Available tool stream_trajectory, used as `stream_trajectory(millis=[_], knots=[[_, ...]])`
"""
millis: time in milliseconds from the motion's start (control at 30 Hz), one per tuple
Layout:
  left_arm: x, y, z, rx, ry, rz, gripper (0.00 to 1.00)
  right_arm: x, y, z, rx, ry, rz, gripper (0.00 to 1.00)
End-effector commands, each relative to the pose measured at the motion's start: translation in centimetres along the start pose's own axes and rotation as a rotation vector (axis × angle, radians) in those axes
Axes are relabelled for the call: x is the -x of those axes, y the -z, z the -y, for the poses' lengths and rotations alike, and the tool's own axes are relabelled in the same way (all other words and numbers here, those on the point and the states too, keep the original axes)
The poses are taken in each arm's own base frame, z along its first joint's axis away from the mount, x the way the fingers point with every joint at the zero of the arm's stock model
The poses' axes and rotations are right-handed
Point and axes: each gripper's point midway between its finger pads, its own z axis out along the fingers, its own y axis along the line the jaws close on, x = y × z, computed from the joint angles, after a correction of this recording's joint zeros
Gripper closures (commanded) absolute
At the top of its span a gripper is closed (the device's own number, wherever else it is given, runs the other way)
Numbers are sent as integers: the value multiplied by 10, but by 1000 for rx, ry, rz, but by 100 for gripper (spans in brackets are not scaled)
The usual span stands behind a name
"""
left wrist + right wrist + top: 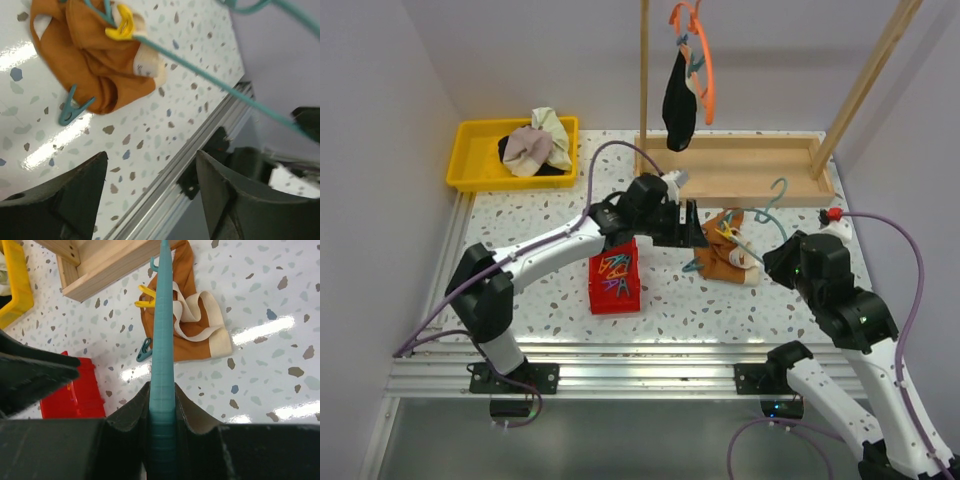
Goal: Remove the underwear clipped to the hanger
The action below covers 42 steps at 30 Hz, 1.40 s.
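The rust underwear lies crumpled on the tabletop at centre right of the top view. One edge is pinned to the teal hanger by a yellow clip, and a teal clip lies loose at the garment's edge. The black underwear hangs from an orange hanger at upper centre, above the wooden rack.

The right pincer is clenched on the teal hanger's bar. The left pincer is released, with nothing between its fingers, and hovers near the rust garment.

Both garments look light, limp and not fragile. If pulled, the cloth would probably stretch and drag the hanger rather than slip free. The best hold is likely the fabric just beside the yellow clip, or the clip's tails, squeezed to open it while the right pincer steadies the hanger.
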Motion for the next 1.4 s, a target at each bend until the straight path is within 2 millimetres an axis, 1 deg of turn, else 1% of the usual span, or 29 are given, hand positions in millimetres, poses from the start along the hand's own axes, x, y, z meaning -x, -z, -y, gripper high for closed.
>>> stream_trajectory(millis=[0,33,67,133,233,267,300,367,433,567,600,767,800,933,1000,1200,1300,1333,1367], knots=[[-20,-19,-25,118,-255,-62,24,27,9,0,-29,51,75,100],[-24,-24,-23,120,-297,-70,23,28,10,0,-30,60,73,100],[-23,-32,-26,129,-364,-79,22,27,10,-1,-28,66,66,100],[-20,-38,-33,169,-421,-79,19,27,12,-3,-15,67,57,100],[-19,-51,-49,203,-511,-85,19,23,13,-8,14,65,40,100],[-16,-54,-50,197,-559,-79,19,22,13,-11,28,61,36,100],[-16,-60,-56,201,-605,-80,19,19,13,-14,51,61,21,100],[-15,-65,-61,205,-646,-84,19,16,13,-16,60,65,6,100],[-19,-73,-68,194,-700,-108,19,15,14,-18,71,64,0,100],[-29,-85,-74,150,-760,-141,21,15,16,-21,92,75,-5,100],[-33,-88,-71,116,-774,-153,21,14,16,-21,92,76,-8,100],[-39,-102,-68,58,-814,-153,23,13,17,-23,106,72,-17,100],[-39,-104,-68,53,-845,-155,23,13,18,-24,111,70,-19,100],[-48,-115,-77,48,-892,-202,25,13,18,-26,117,71,-22,100],[-53,-118,-82,45,-899,-226,26,14,18,-26,115,69,-19,100],[-71,-116,-95,34,-924,-300,30,14,16,-29,122,57,-21,100],[-76,-117,-97,28,-915,-313,37,13,14,-29,118,56,-24,100],[-77,-117,-99,28,-911,-320,44,14,14,-30,118,55,-21,100],[-79,-118,-98,19,-904,-324,47,15,13,-30,117,55,-20,100]])
